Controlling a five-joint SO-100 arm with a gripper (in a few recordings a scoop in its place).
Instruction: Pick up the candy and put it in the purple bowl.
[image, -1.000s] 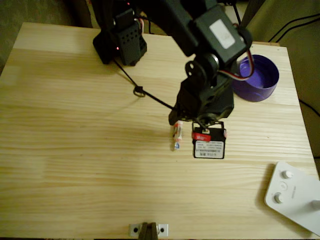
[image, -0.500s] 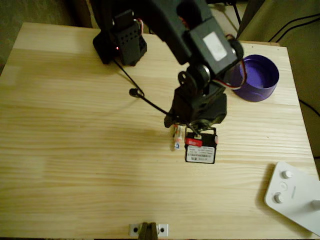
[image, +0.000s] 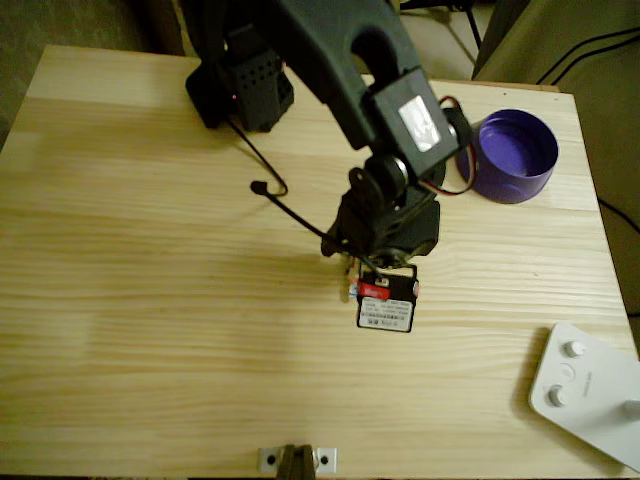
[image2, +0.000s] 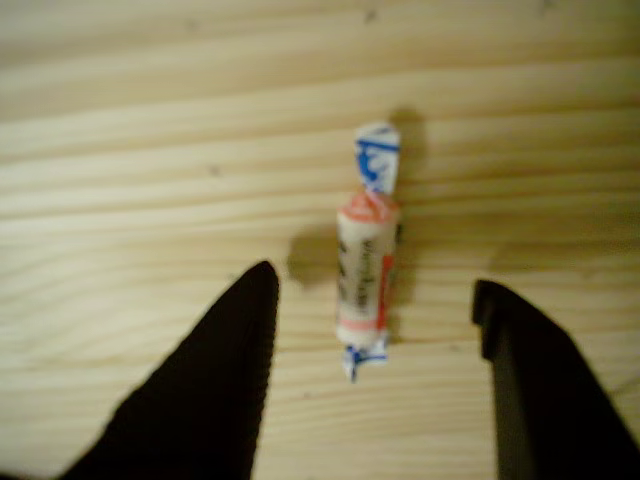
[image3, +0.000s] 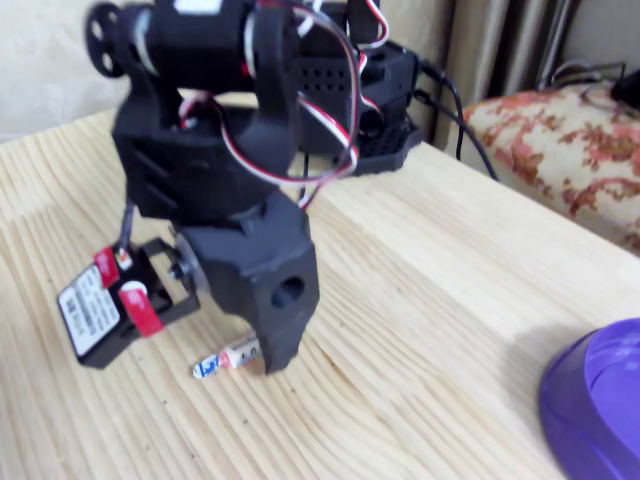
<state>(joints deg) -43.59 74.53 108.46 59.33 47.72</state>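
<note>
The claw (image2: 375, 300) is standing wide, its two dark fingers (image2: 215, 380) straddling the candy (image2: 365, 265) without touching it, most likely so that a squeeze would catch the sweet across its narrow middle. The candy is lying flat on the wooden table (image: 150, 300), directly under the arm's wrist in the overhead view, showing a white wrapper with an orange-red band and bluish twisted ends. The purple bowl (image: 517, 155) is sitting well apart near the table's far right corner, so the sweet is looking at a carry up and to the right once gripped.
</note>
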